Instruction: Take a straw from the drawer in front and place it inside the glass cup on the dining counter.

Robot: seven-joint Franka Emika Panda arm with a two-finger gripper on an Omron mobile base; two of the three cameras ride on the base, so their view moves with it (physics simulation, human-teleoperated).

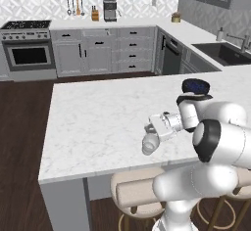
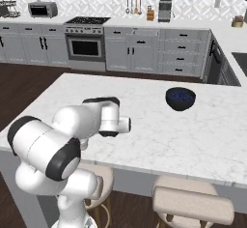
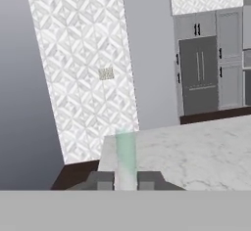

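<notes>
Pinching a pale green translucent straw [image 3: 126, 159] upright in my end effector [image 3: 126, 180], I hover over the white marble worktop [image 1: 98, 122], ready to seek the cup.

A: Is the light even?

B: Yes, bright and flat, with no clear source. The dining counter [image 1: 98, 122] reads near white out to its far corners, without glare.

A: Any shadows?

B: Only a soft dark zone under the counter's near edge, around the stools [image 2: 193, 205].

A: Sharpness?

B: All three are slightly soft and coarse. In the hand view the patterned wall [image 3: 83, 63] looks smeared, and straight lines stay unbent.
</notes>
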